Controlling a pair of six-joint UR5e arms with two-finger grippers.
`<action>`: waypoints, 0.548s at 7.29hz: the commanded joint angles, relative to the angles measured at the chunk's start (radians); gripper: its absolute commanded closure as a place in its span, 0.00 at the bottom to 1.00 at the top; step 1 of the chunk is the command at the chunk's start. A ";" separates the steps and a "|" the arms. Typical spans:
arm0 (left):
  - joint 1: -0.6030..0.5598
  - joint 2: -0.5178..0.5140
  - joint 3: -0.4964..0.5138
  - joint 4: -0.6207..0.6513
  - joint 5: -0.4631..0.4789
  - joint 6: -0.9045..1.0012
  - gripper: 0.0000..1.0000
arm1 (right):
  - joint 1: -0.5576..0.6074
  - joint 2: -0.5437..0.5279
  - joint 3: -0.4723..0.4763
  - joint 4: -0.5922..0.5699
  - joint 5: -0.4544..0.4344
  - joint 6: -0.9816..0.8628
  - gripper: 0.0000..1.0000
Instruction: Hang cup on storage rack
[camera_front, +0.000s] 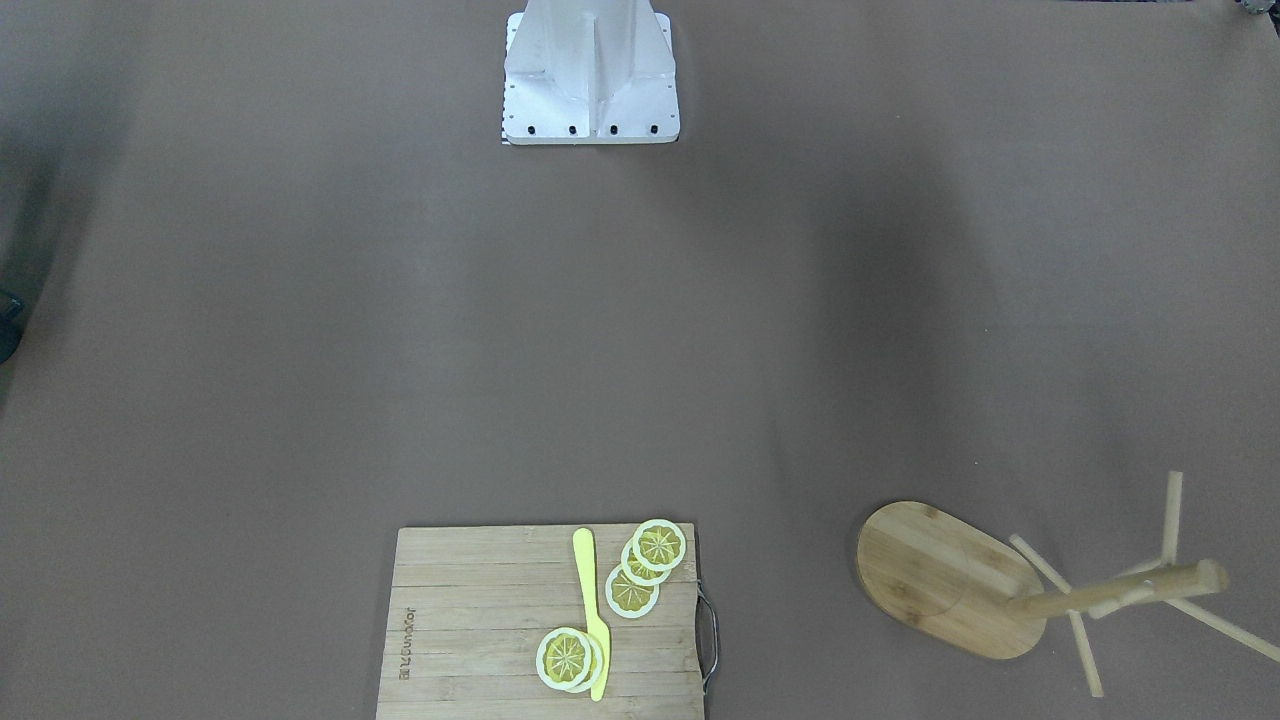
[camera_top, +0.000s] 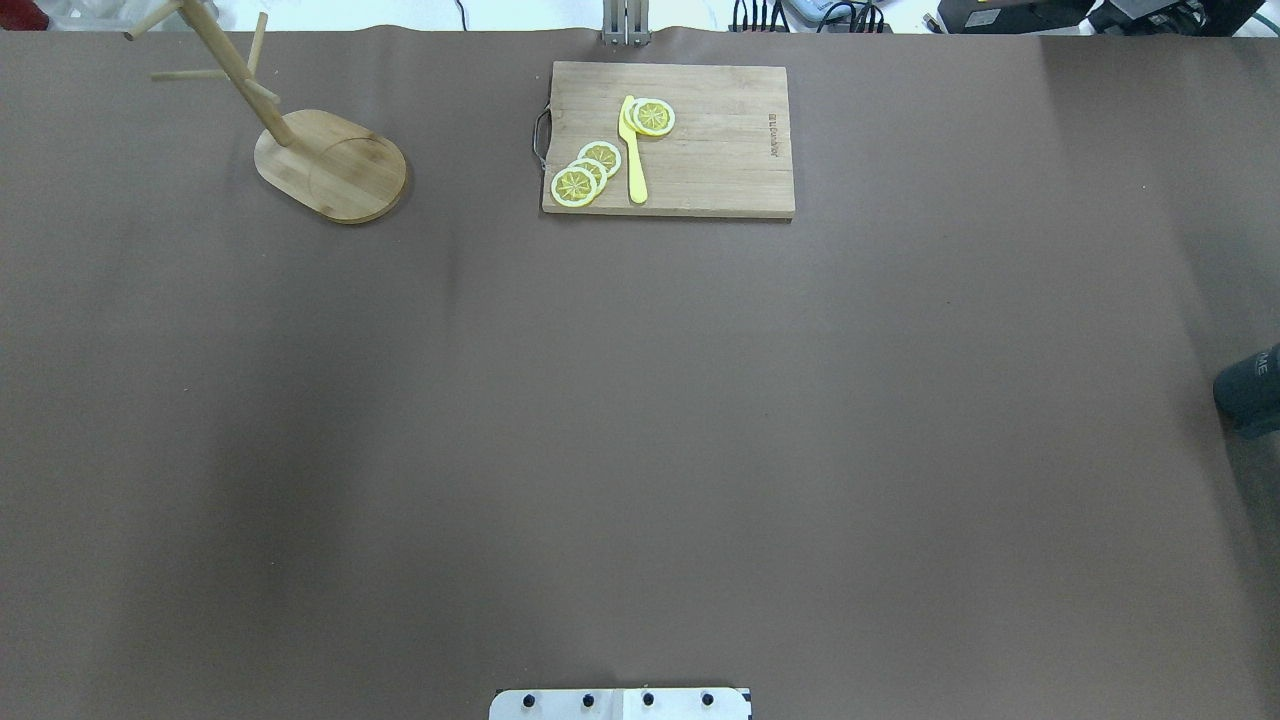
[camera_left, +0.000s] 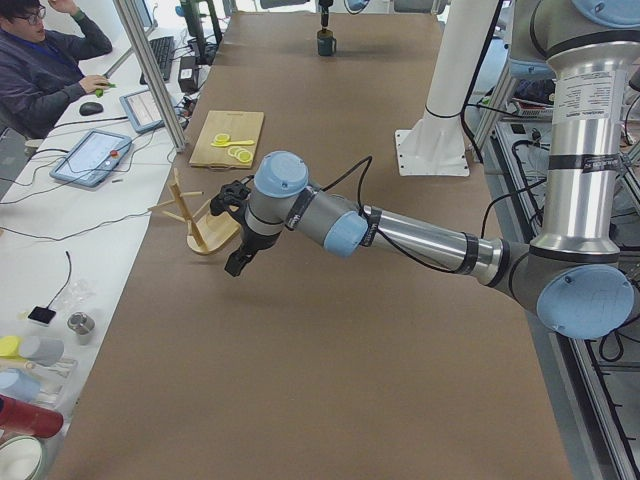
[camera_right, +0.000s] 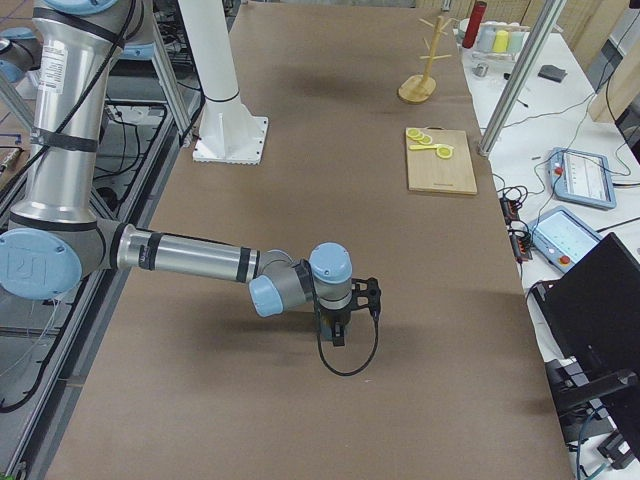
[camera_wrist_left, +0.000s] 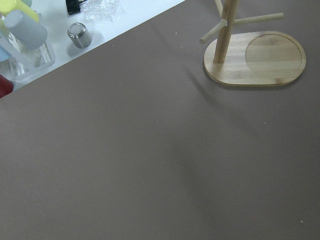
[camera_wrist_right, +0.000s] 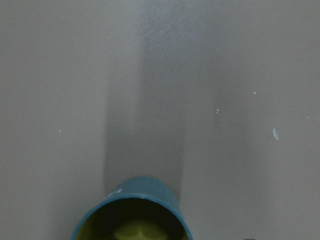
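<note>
The slate-blue cup (camera_top: 1250, 392) stands at the overhead view's right edge, part of its white lettering showing. The right wrist view looks down into its yellowish-green inside (camera_wrist_right: 132, 212). In the left side view the right gripper (camera_left: 324, 18) hangs just above the cup (camera_left: 325, 43); it is mostly open. The wooden storage rack (camera_top: 330, 165) stands at the far left, also in the front view (camera_front: 950, 580) and the left wrist view (camera_wrist_left: 255, 60). The left gripper (camera_left: 240, 264) hovers beside the rack (camera_left: 205, 228); its state cannot be told.
A slatted cutting board (camera_top: 720, 150) with lemon slices (camera_top: 585, 172) and a yellow knife (camera_top: 633, 150) lies at the far middle. The white robot base (camera_front: 590, 90) stands at the near edge. Cups and bottles (camera_wrist_left: 25, 27) stand off the table's left end. An operator (camera_left: 40, 60) sits alongside.
</note>
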 joint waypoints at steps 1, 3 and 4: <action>0.000 0.001 0.000 0.000 0.000 0.000 0.01 | -0.006 0.001 -0.002 0.001 0.003 0.000 0.44; 0.000 0.001 -0.001 0.000 0.000 0.000 0.01 | -0.008 0.001 -0.005 0.001 0.003 0.000 0.57; 0.000 0.001 -0.001 0.000 0.000 0.000 0.01 | -0.008 -0.001 -0.006 0.001 0.004 0.000 0.65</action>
